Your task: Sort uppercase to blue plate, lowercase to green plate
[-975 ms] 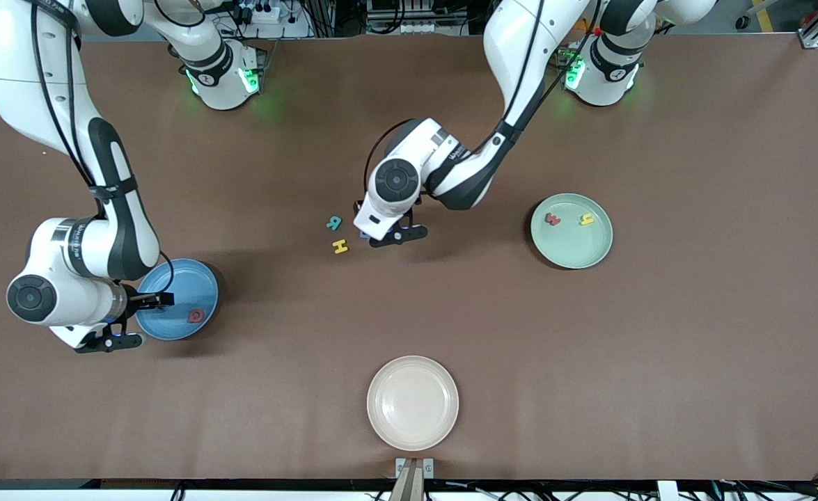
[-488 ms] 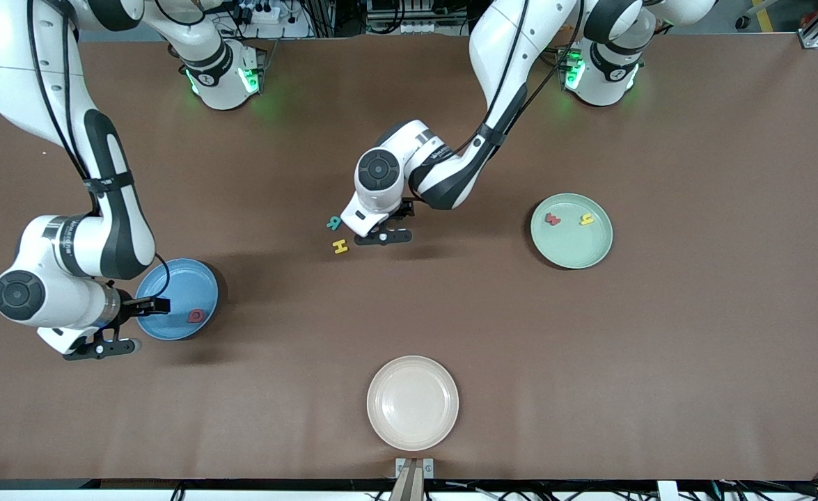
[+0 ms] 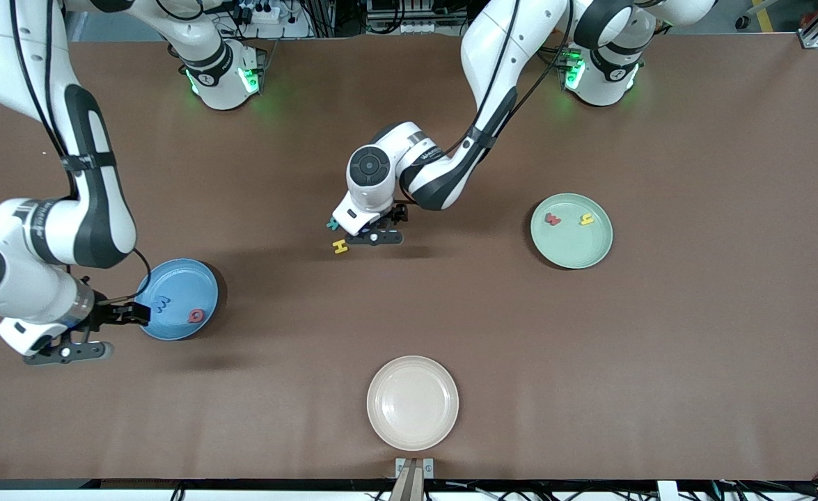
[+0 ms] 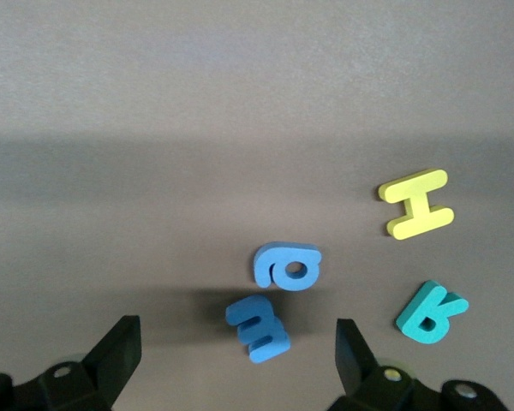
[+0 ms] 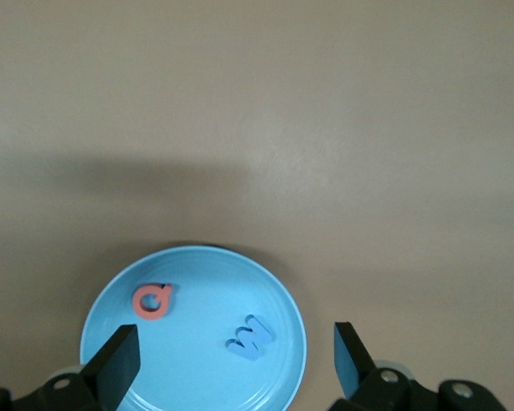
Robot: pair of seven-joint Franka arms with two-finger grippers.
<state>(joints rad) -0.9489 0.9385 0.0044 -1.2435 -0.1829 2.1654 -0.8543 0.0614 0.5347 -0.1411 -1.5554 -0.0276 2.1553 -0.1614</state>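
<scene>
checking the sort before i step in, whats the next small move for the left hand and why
Probably lower the left hand, which is open over the loose letters, onto the blue E-like letter lying between its fingers and close. That letter and the blue a beside it remain on the table, and lowercase goes to the green plate. The right hand is open over the blue plate.

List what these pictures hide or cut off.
- Front view: the two blue letters on the table are hidden under the left claw; the teal R shows only partly.
- Left wrist view: both plates lie outside the frame.
- Right wrist view: the blue plate is cut off by the edge and the right claw fingers.
- Front view: the blue W is too small to read.
</scene>
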